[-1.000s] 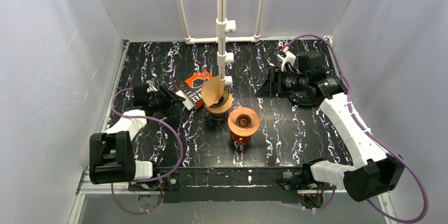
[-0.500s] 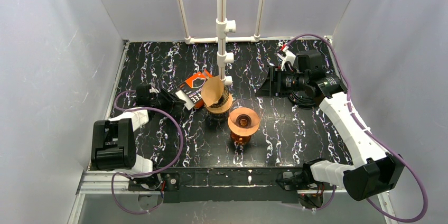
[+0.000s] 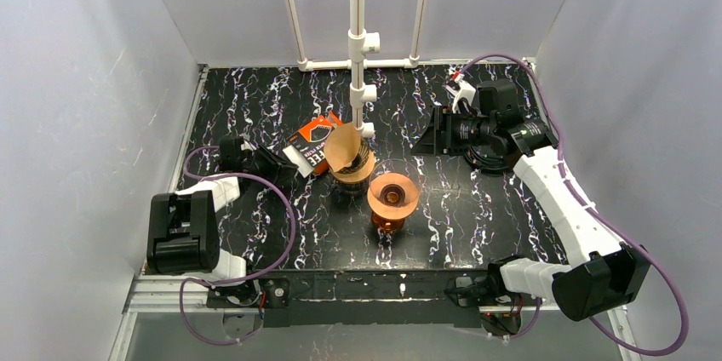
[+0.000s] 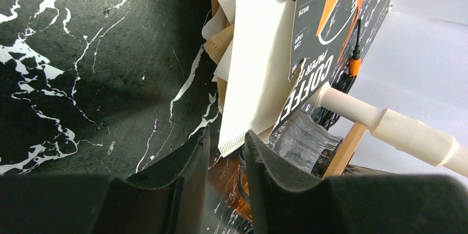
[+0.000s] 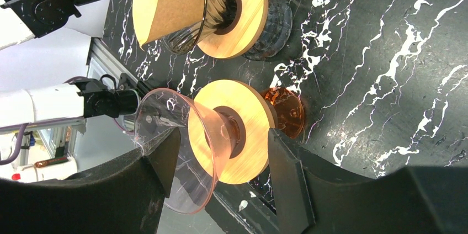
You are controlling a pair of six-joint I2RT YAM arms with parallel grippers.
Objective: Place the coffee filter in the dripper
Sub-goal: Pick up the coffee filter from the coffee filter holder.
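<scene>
As the overhead view shows, a brown filter [image 3: 343, 146] sits in the rear dripper [image 3: 356, 174], at 11 o'clock from the empty orange dripper [image 3: 392, 195] on the tabletop [image 3: 477, 208].

Left wrist: the left end effector [image 4: 227, 134] is narrowly parted at the corner of a white coffee filter [image 4: 256, 68] protruding from its packet [image 4: 331, 13].

Right wrist: the right end effector [image 5: 219, 134] is spread wide.
</scene>
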